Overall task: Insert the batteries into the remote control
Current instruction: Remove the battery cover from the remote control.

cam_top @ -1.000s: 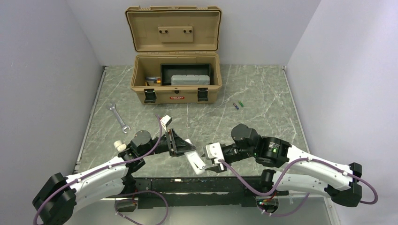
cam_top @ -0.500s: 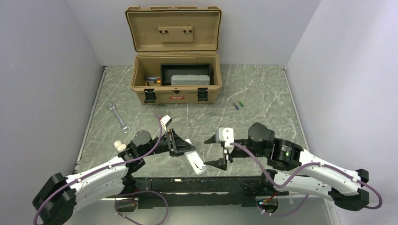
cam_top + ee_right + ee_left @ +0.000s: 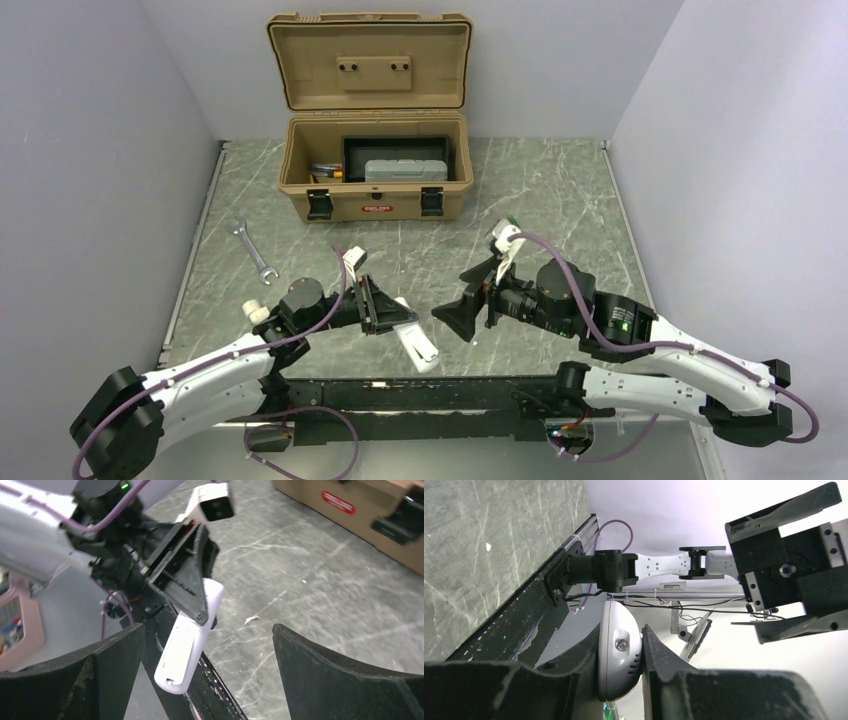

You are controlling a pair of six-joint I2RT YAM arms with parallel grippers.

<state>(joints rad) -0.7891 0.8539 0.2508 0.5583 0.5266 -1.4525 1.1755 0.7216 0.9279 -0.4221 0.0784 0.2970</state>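
White remote control (image 3: 415, 345) pinched in left gripper (image 3: 398, 315) at 6 o'clock, offered clear of table (image 3: 420, 255) for loading. Right gripper (image 3: 457, 297) spread wide, empty, facing it; batteries (image 3: 514, 220) apparently at 3 o'clock, mostly hidden.

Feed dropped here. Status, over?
Left gripper shut on remote control. Right gripper open, empty, facing it. Nothing between them.

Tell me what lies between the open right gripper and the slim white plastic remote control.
Right gripper to remote control: only bare grey marbled tabletop with one tiny pale scrap, seen in the right wrist view.
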